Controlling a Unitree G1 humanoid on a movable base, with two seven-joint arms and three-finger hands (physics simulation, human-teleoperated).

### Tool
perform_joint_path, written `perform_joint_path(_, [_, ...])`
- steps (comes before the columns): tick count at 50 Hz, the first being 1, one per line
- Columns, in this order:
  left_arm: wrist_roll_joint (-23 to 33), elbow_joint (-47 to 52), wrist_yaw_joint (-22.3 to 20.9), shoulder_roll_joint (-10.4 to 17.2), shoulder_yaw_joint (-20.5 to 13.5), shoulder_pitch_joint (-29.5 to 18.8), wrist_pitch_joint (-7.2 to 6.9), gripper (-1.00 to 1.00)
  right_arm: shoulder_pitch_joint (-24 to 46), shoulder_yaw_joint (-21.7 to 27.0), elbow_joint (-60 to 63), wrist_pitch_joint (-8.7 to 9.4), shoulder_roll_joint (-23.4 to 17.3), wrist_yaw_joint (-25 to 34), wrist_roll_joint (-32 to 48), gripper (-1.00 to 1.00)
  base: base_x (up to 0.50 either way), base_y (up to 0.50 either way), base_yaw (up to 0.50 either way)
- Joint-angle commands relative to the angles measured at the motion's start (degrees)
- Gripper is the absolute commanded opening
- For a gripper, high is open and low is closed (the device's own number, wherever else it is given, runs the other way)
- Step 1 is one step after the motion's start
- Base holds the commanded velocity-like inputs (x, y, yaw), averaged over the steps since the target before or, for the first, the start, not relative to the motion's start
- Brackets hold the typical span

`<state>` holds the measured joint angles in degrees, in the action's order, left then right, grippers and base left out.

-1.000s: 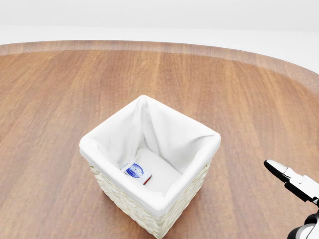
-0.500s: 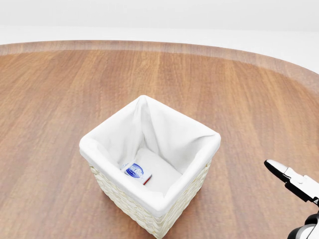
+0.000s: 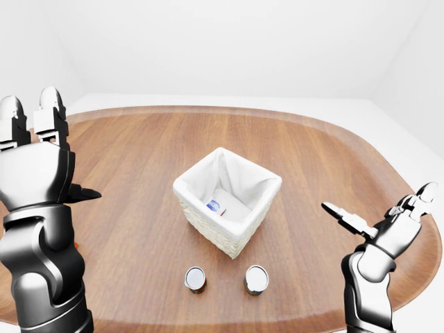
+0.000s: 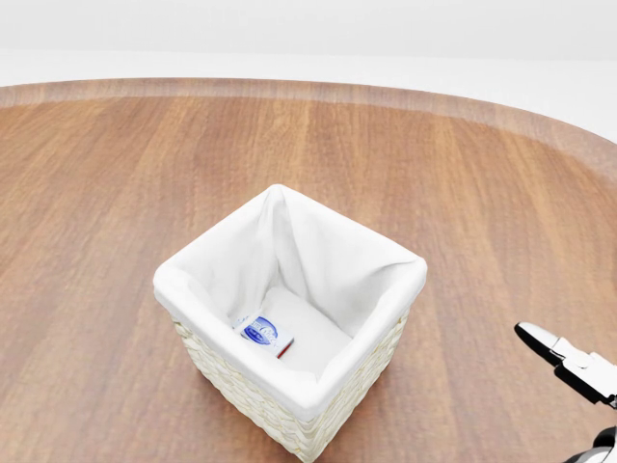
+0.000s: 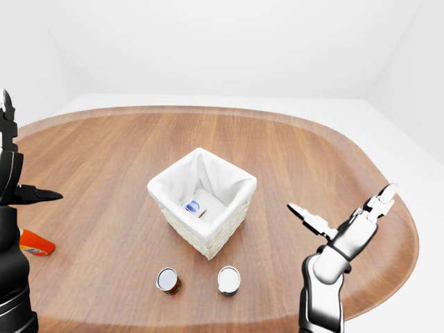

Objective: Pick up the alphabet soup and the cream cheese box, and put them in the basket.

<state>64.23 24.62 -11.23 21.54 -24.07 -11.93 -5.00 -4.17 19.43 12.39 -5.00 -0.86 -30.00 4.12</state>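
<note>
The white-lined wicker basket stands mid-table. The cream cheese box, white with a blue mark, lies on its floor. Two upright cans stand below the basket in the eye views: one with a red and green label, one darker. I cannot tell which of them is the alphabet soup. My left hand is raised at the left edge, fingers spread and empty, well away from the cans. My right hand hovers open and empty to the right of the basket. One of its fingers shows in the head view.
An orange-red bottle lies on the oval wooden table at the left, beside my left arm. The table's rim curves close behind my right hand. White floor and walls surround the table.
In the head view my right hand's finger has dropped slightly toward the bottom right corner. The basket and the box in it have not moved.
</note>
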Motion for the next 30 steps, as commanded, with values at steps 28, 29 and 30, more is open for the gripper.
perform_joint_path(28, [-1.27,0.34,-1.2,0.66,0.04,-0.22,0.0,1.0,-7.03,5.86,-2.55,0.0,1.73,0.0,1.87,1.0,0.0,0.0,0.0])
perform_joint_path(29, [-1.33,0.5,-1.23,0.66,0.01,-0.18,0.0,1.0,-8.13,6.08,-2.2,0.0,2.19,0.0,2.05,1.0,0.0,0.0,0.0])
perform_joint_path(30, [-1.33,0.51,-1.22,0.65,0.01,-0.16,0.0,1.0,-8.61,6.36,-1.99,0.0,2.53,0.0,2.05,1.0,0.0,0.0,0.0])
